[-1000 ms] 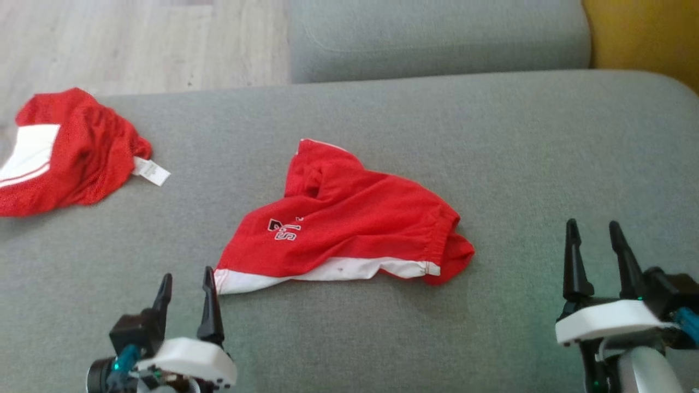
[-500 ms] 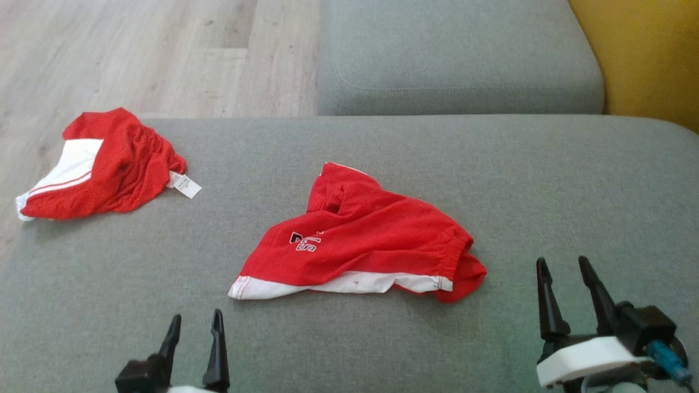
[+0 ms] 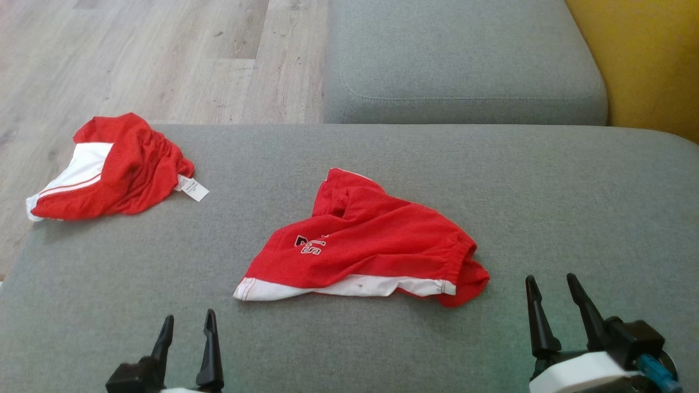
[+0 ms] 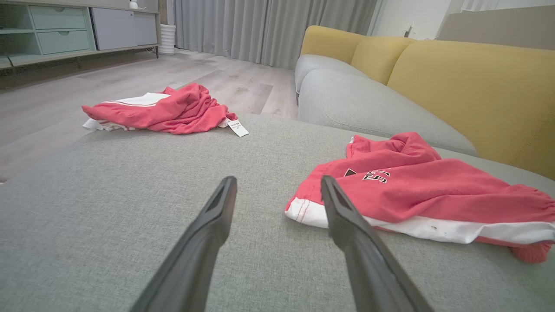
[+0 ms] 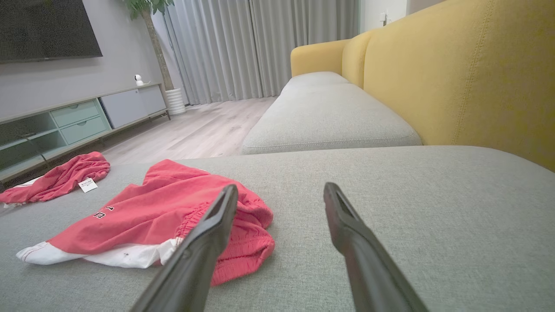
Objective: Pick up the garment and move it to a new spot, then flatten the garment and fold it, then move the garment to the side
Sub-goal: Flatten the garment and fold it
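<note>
Left hand (image 3: 189,316) is released, fingers spread with nothing between them. It sits low over the near edge of the grey sofa cushion (image 3: 546,185), just short of the garment's white-hemmed corner. Right hand (image 3: 550,278) is likewise released and empty, off the bunched waistband end and clear of the cloth.

Garment (image 3: 363,245): red shorts lying mid-cushion, crumpled and partly doubled over themselves, white hem (image 3: 338,285) toward me, lettering up. Not flat, not folded. I take this one as the target because the hands bracket it, one near each front end, which suits a two-point pick.

Second red garment (image 3: 114,166) sits at the far left corner of the cushion, tag (image 3: 192,189) sticking out, well apart from the first. I read it as set aside, but cannot confirm.

Judgement: the pick-up step has not yet begun. Bare cushion to the right leaves room for a new spot. Risk: if I pinch only the top layer, the cloth will unroll unevenly on the lift
</note>
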